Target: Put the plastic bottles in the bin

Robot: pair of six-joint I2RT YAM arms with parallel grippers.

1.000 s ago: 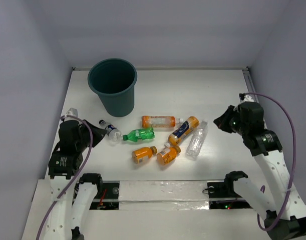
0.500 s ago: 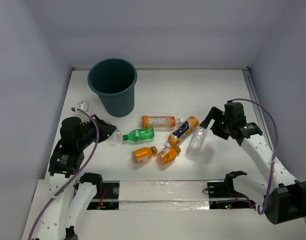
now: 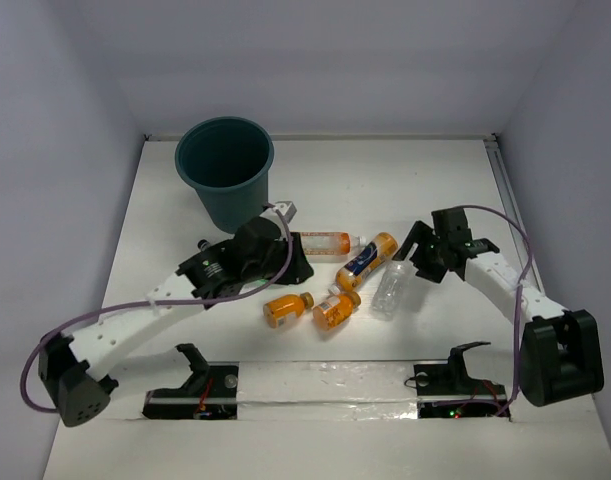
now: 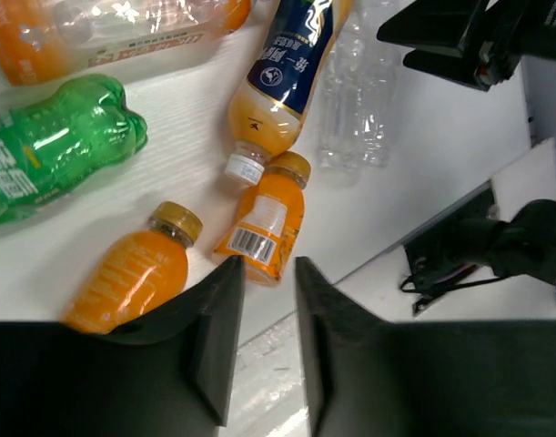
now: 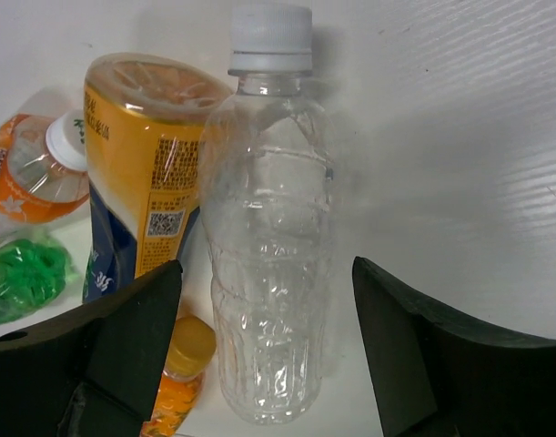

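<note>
A white tabletop (image 3: 415, 170) is seen enclosed on the left, right and far sides by pale lavender walls (image 3: 335, 60). A glossy wrinkled strip (image 3: 325, 383) is laid along its near edge, and a thin metal rail (image 3: 496, 160) is fixed along its far right edge.

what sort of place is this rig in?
Probably a lab test cell: plain white tabletop boxed in by blank pale walls, a dark teal round plastic bin, small plastic bottles laid out.

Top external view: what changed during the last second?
The left gripper swung right, up to the green plastic bottle. The right gripper opened and moved in toward the clear plastic bottle. Neither holds anything. The orange plastic bottles and dark teal round bin stayed.
</note>
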